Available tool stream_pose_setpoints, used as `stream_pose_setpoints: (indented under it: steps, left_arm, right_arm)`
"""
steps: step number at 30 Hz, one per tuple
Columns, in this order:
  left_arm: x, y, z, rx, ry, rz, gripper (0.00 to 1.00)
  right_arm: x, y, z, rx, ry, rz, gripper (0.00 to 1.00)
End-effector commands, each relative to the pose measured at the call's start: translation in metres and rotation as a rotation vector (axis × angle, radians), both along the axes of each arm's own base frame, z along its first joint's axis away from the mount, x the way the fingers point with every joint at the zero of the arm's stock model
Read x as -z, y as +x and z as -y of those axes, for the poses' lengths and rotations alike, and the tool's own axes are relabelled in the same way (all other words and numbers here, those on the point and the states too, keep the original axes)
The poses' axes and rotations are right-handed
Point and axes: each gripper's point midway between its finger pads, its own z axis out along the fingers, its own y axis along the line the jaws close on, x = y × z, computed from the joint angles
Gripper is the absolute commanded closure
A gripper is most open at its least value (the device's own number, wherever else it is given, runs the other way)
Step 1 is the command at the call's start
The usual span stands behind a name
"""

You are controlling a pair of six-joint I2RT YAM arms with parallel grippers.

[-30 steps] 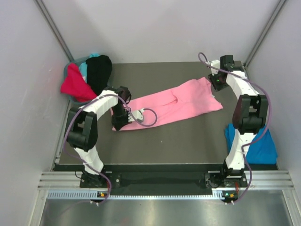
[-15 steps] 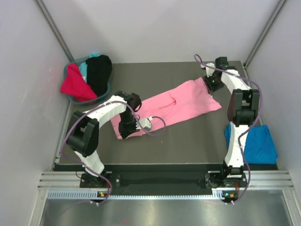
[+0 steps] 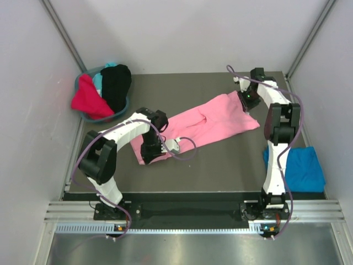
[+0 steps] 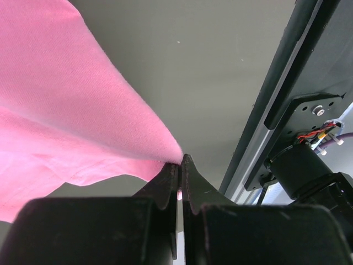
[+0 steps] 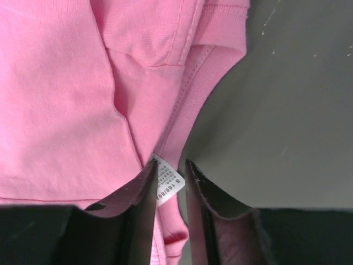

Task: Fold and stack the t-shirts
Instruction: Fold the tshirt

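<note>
Pink tee (image 3: pixel 207 122): lies mid-table on the dark table (image 3: pixel 231 171).
Long axis: runs from 8 o'clock to 2 o'clock in the top view.
Pointing: collar end at 2 o'clock, other end at 8 o'clock.
Look: light pink, a long narrow band with a crease near the middle; ribbed collar, white tag (image 5: pixel 167 186).
Left gripper (image 4: pixel 180 164): at the 8 o'clock end, clenched on a pinch of the pink edge.
Right gripper (image 5: pixel 168 168): at the collar, jaws apart, one on each side of the tag.
Blue tee (image 3: pixel 300 168): at 4 o'clock, by the table edge.
Basket (image 3: pixel 83 115): 10 o'clock corner, holding red tee (image 3: pixel 88 99), teal tee (image 3: pixel 99 81), black tee (image 3: pixel 116 83).
</note>
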Motion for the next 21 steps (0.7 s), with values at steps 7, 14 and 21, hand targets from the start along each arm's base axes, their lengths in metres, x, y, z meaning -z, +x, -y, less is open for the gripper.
stream_pose_setpoints:
  steps: [7,14,21]
  left_arm:
    - [-0.016,-0.027,-0.013,0.013,0.015,-0.047,0.99]
    - [-0.015,-0.031,-0.011,0.014,-0.006,-0.048,0.98]
    - [-0.014,-0.036,-0.004,0.002,-0.028,-0.078,0.98]
  right_arm:
    - [0.007,0.014,-0.014,-0.014,0.018,-0.004,0.96]
    - [0.001,0.043,-0.020,-0.024,0.022,0.075,1.00]
    - [-0.014,0.060,-0.021,-0.029,0.012,0.136,0.98]
